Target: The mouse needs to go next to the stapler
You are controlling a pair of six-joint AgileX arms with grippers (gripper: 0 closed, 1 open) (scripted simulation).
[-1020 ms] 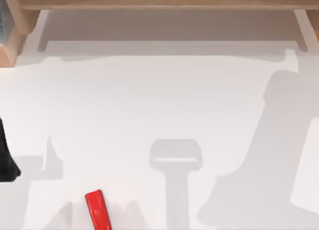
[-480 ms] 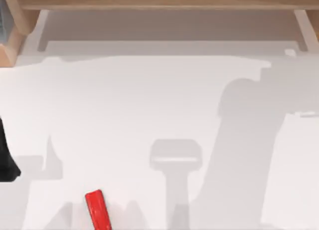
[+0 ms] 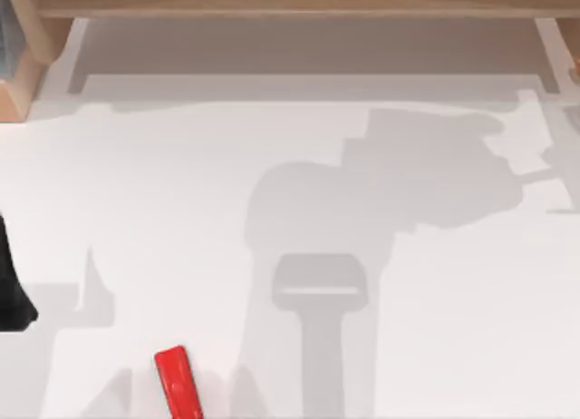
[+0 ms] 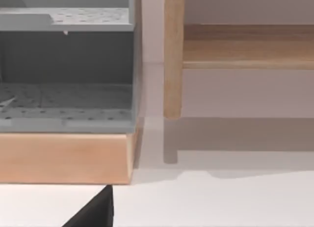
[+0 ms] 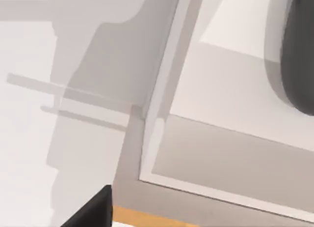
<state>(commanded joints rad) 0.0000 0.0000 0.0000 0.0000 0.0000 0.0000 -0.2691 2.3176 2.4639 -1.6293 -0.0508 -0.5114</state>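
The red stapler [image 3: 178,384] lies at the near edge of the white table [image 3: 272,192], left of centre; a black tapering object [image 3: 13,287] sits at the table's left edge, and a wooden shelf [image 3: 290,0] spans the far side. In the right wrist view the dark grey mouse [image 5: 299,55] rests on a pale raised surface. Neither gripper's jaws can be judged, so no place relative to them can be told.

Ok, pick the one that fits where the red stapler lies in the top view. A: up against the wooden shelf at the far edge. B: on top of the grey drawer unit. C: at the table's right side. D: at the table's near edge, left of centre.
D: the stapler lies on the white table by the top view's bottom edge, left of centre, far from the wooden shelf.
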